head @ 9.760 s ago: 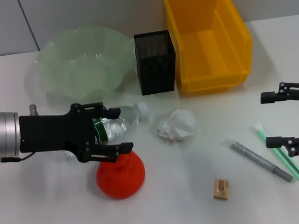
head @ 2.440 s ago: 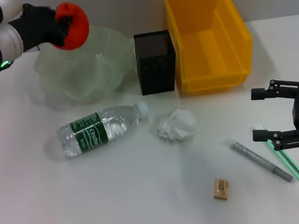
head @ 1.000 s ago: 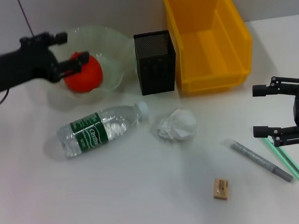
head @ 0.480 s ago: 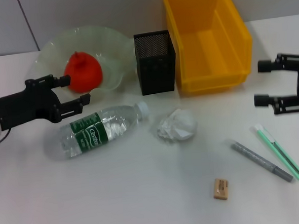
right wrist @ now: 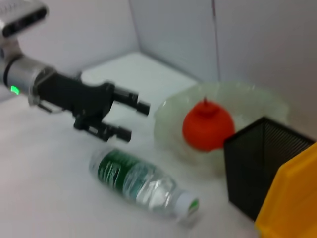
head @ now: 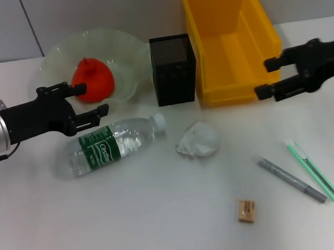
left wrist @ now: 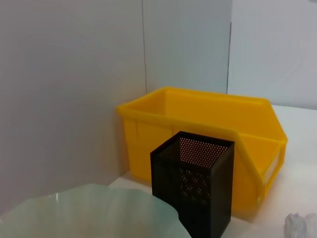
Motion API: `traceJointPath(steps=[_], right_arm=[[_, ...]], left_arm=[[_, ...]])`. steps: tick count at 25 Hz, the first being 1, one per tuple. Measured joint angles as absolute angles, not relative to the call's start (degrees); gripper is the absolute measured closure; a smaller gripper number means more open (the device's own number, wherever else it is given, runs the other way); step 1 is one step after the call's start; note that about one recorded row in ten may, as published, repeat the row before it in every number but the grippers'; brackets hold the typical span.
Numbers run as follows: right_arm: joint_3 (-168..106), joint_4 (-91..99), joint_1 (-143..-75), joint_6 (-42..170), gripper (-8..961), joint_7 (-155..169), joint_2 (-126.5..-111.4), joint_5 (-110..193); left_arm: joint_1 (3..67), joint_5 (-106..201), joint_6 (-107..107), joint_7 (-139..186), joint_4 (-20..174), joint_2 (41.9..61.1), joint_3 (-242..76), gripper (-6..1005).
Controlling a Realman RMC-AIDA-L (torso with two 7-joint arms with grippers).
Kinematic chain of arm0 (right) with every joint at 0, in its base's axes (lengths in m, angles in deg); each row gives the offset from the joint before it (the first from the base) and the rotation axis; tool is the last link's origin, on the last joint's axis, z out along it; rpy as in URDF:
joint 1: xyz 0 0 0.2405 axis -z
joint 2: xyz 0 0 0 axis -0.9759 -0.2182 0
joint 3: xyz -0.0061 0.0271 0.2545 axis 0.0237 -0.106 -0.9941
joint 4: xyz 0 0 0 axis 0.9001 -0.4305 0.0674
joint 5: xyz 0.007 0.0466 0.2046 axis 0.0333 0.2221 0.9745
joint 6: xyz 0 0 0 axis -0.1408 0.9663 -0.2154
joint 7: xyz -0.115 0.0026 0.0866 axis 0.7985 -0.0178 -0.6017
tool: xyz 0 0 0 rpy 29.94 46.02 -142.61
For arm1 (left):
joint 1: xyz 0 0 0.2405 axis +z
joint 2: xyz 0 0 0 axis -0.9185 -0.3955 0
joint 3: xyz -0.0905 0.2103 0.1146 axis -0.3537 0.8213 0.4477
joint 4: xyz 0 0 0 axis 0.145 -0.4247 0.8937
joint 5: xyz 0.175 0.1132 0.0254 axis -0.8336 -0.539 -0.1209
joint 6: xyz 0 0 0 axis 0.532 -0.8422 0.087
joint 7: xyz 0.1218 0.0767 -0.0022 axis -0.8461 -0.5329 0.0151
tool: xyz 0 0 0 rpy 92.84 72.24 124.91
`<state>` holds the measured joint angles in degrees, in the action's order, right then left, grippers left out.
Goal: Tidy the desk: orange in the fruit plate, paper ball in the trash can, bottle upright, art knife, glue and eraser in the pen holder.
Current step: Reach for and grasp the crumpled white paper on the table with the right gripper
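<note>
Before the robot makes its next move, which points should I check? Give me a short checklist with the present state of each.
1. Orange in the fruit plate: ok.
2. Left gripper open and holding nothing, above the bottle: ok.
3. Bottle upright: not ok, it lies on its side.
4. Paper ball in the trash can: not ok, it is on the table.
5. Eraser in the pen holder: not ok, it is on the table.
6. Right gripper open, beside the trash can: ok.
</note>
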<state>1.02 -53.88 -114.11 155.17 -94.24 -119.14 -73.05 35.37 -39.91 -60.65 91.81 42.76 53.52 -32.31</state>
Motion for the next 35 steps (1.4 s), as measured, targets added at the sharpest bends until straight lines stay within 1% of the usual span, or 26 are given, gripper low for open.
traceJointPath(steps=[1,4,9,10,13,15,16,24,30,35], right_arm=[[1.02,-53.88,-114.11,155.17,127,-94.24,-119.14,-73.05],[4.17,-52.17,-117.93,155.16,127,-96.79,-118.76,-76.63],[8.85,-49.01,-122.31,154.27,127,-97.81,-118.78,-79.78],[10.76,-47.72,-123.51,153.16,127,-97.85,-119.07,-81.09],[12.34,-46.78,-124.34,151.77,127,-97.99,-119.5,-82.86],[14.43,-44.98,-125.51,149.29,127,-98.44,-120.4,-86.05],[14.43,-44.98,-125.51,149.29,127,-98.44,-120.4,-86.05],[20.2,-41.44,-126.93,143.17,128,-98.96,-121.99,-88.42],[24.31,-39.6,-127.71,137.57,128,-99.08,-123.49,-88.96],[26.31,-38.37,-128.21,134.88,128,-99.11,-124.06,-88.98]], left_arm=[[35.37,-39.91,-60.65,91.81,42.76,53.52,-32.31,278],[35.08,-39.91,-60.59,91.81,42.76,53.69,-32.23,278],[34.62,-39.91,-59.97,91.81,42.76,54.01,-32.22,278],[34.58,-39.91,-59.73,91.81,42.75,54.11,-32.2,278],[34.47,-39.91,-59.17,91.81,42.75,54.31,-32.12,278],[34.47,-39.91,-59.17,91.81,42.75,54.31,-32.12,278],[34.47,-39.91,-59.17,91.81,42.75,54.31,-32.12,278],[34.2,-39.98,-58.59,91.11,42.75,54.55,-32.07,279],[34.02,-39.98,-57.86,91.1,42.75,54.55,-31.52,279],[33.97,-39.98,-57.81,91.1,42.75,54.54,-31.43,279]])
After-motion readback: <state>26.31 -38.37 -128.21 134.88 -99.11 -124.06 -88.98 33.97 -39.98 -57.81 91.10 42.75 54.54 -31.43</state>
